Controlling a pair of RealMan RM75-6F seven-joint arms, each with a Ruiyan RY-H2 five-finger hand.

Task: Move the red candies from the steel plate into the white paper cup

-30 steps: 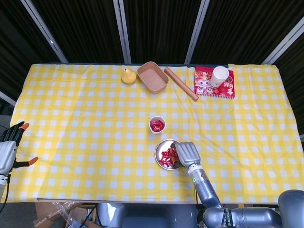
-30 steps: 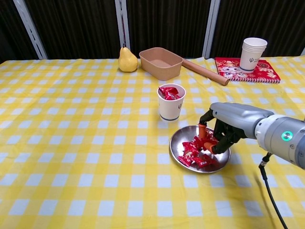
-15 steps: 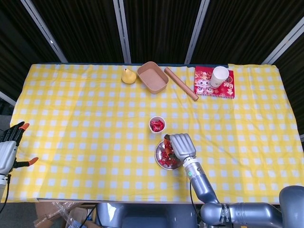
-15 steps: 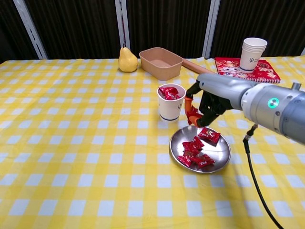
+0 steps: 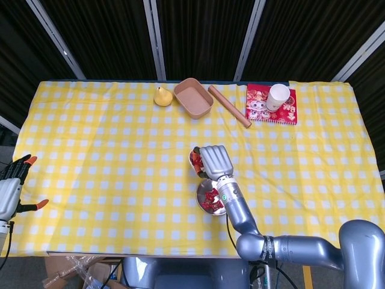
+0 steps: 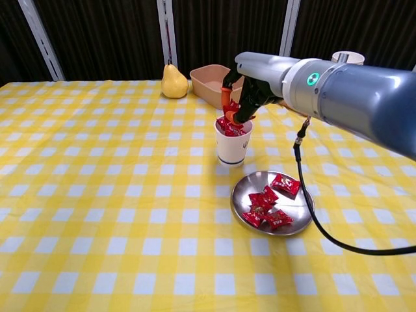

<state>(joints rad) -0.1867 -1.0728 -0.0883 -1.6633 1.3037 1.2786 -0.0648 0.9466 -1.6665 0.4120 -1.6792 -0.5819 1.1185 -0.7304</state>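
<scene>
The white paper cup (image 6: 233, 147) stands mid-table with red candies in it; in the head view only its edge (image 5: 194, 158) shows beside my right hand (image 5: 214, 161). That hand (image 6: 246, 89) hovers right over the cup's mouth and pinches a red candy (image 6: 231, 109) in its fingertips. The steel plate (image 6: 299, 209) lies just to the front right of the cup and holds several red candies (image 6: 268, 205). From above, the plate (image 5: 200, 202) sits below the hand. My left hand (image 5: 11, 189) hangs off the table's left edge, fingers spread, holding nothing.
Along the back edge are a yellow pear (image 6: 173, 81), a tan tray (image 6: 214, 85) and a wooden rolling pin (image 5: 229, 106). A stack of paper cups (image 5: 278, 96) stands on a red notebook (image 5: 261, 109) at the back right. My right forearm (image 6: 364, 97) crosses above the table's right side.
My right hand rose from the plate with a candy and moved back and left until it was over the cup. The left hand stayed still.
</scene>
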